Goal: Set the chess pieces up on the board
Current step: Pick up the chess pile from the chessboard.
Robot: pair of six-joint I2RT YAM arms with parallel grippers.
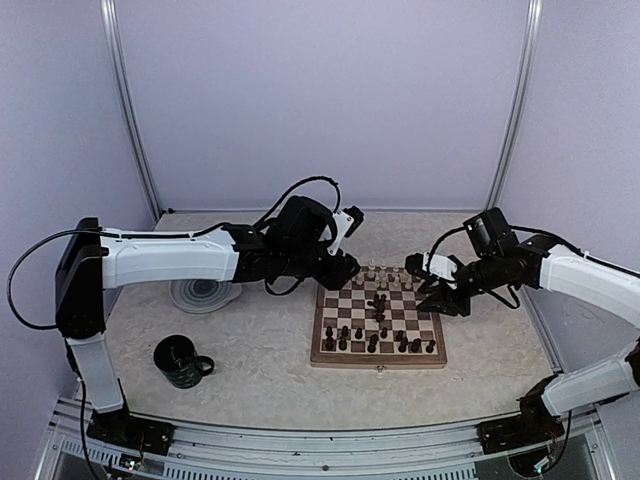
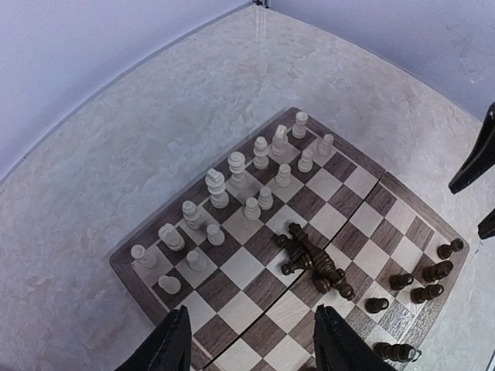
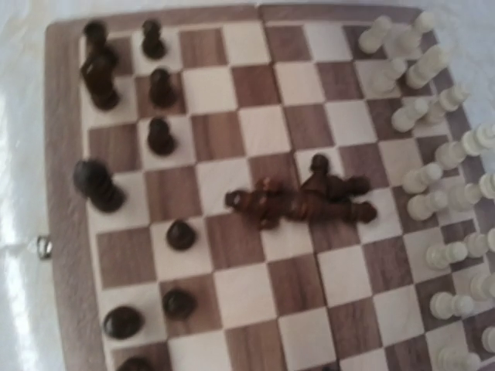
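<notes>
So the dark chess pieces [image 3: 298,202] not yet stood up are lying in a heap mid-board [image 3: 66,154], and the heap stretches from the dark side toward the pale side. The right tool [image 1: 437,295] sits at the right edge, level with the heap, jaws parted, empty. The left tool [image 2: 251,313] hangs half-open and empty over the far-left corner. Right looks like the cleaner reach imo.

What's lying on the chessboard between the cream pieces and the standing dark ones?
A small heap of dark pieces, tipped on their sides, lies between the cream pieces and the standing dark pieces; the left wrist view shows it clearest.
</notes>
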